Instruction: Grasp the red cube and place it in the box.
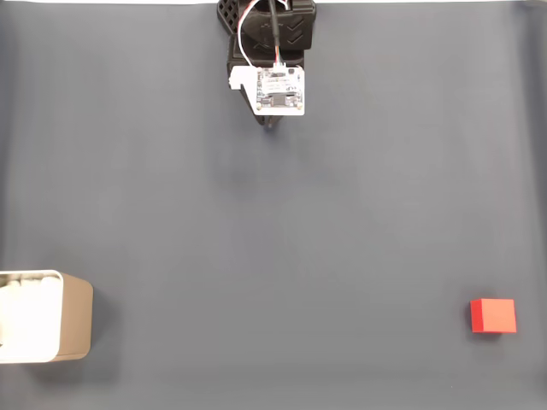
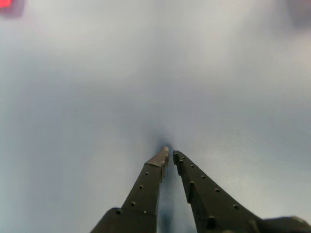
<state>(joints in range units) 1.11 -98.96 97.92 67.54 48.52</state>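
The red cube point(image 1: 493, 315) sits on the dark grey table at the lower right of the fixed view; in the wrist view it is a blurred red patch point(image 2: 9, 6) at the top left corner. The box point(image 1: 47, 317), tan outside and white inside, stands at the lower left edge of the fixed view. My gripper point(image 2: 170, 154) is folded back at the top centre of the fixed view point(image 1: 272, 124), far from both. Its two black fingers meet at the tips with nothing between them, close above the table.
The grey table surface point(image 1: 273, 239) stretches flat between the arm's base point(image 1: 267, 26) at the top and the two objects near the bottom. The box is cut by the left edge of the fixed view.
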